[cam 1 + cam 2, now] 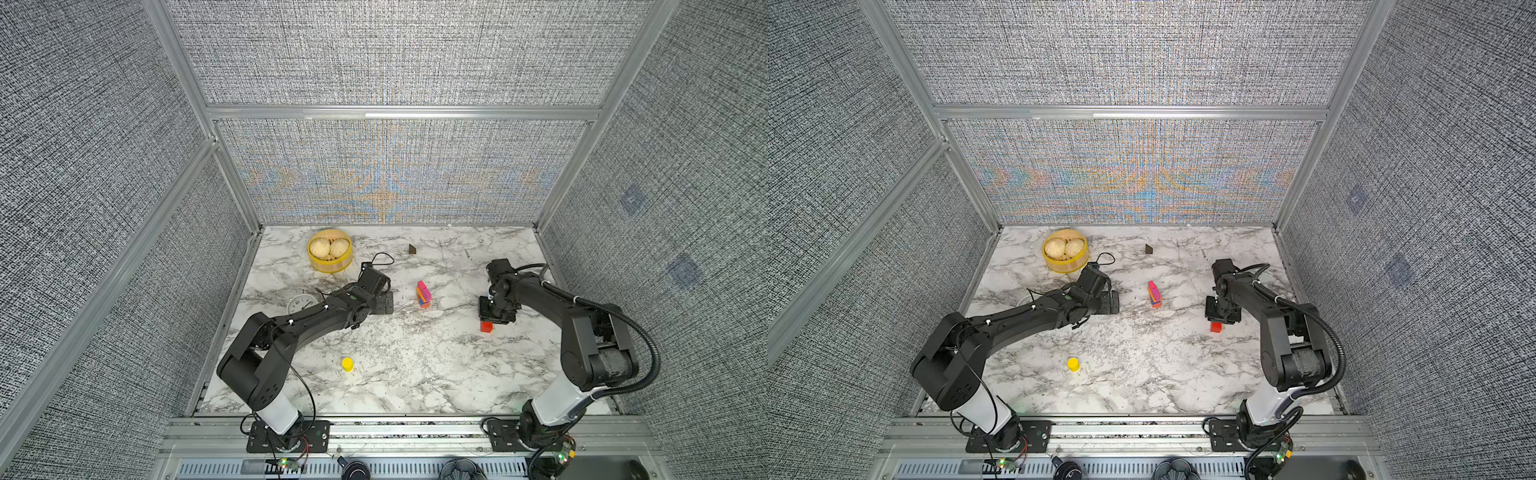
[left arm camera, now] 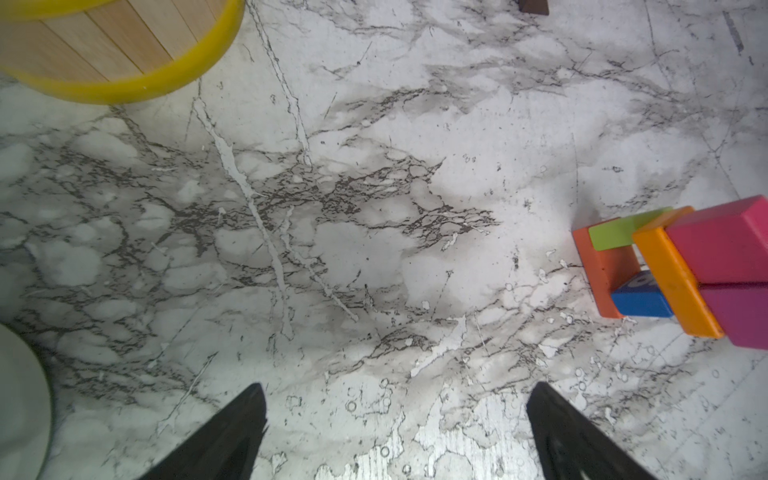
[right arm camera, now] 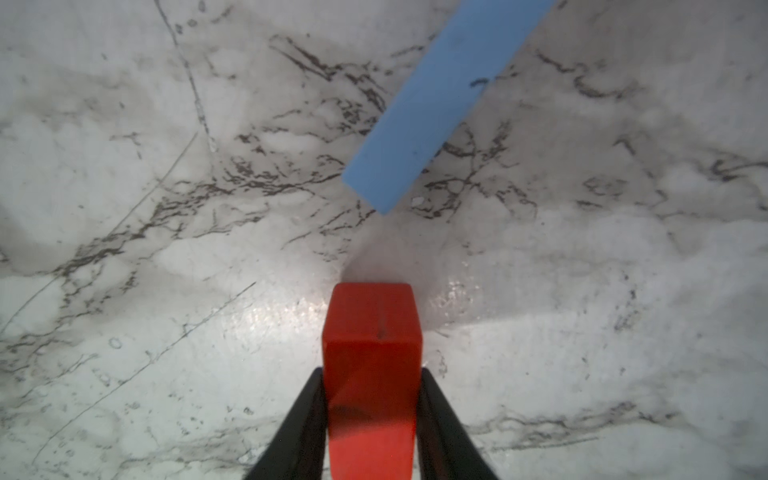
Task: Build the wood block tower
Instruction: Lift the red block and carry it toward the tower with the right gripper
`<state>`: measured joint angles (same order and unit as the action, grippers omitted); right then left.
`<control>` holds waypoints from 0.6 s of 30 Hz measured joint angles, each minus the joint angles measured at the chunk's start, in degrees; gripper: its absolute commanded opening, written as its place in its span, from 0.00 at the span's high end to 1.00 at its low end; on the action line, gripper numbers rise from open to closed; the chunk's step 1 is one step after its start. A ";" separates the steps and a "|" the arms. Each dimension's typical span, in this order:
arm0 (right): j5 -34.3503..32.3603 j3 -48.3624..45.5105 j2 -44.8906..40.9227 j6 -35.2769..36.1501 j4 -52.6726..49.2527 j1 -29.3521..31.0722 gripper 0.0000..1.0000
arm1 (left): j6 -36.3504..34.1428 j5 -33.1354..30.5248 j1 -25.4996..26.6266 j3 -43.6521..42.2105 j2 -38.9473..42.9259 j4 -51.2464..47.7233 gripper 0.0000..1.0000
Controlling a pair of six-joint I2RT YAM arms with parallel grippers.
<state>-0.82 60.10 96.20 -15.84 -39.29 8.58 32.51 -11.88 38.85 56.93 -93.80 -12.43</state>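
One worry: my right pincer (image 3: 371, 370) nips the red block (image 3: 372, 320) on the tabletop (image 1: 395, 374), well apart from the tower (image 1: 424, 294), and a skewed grip could topple its offset blocks on placing; my left pincer (image 2: 395, 399) gapes empty.

Black fingers (image 3: 299, 428) flank a red block (image 3: 372, 332), touching both sides; a blue bar (image 3: 440, 104) lies beyond it.

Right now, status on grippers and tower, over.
Left gripper open, empty, near tower. Right gripper shut on red block. Tower standing, pink on top. Blue bar beyond red block, not touching.
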 measured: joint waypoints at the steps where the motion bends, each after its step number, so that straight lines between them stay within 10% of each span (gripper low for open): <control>1: -0.31 0.22 0.00 0.09 -0.31 0.24 0.74 | -0.13 0.00 0.00 0.00 0.02 0.00 0.01; 18: -1.90 9.60 -0.13 3.15 -9.33 4.87 0.76 | -0.63 1.64 -1.49 -0.28 2.56 -0.35 0.01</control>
<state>-2.72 69.69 96.07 -12.69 -48.62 13.45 31.88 -10.24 37.36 56.64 -91.24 -12.78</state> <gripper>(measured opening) 0.289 0.988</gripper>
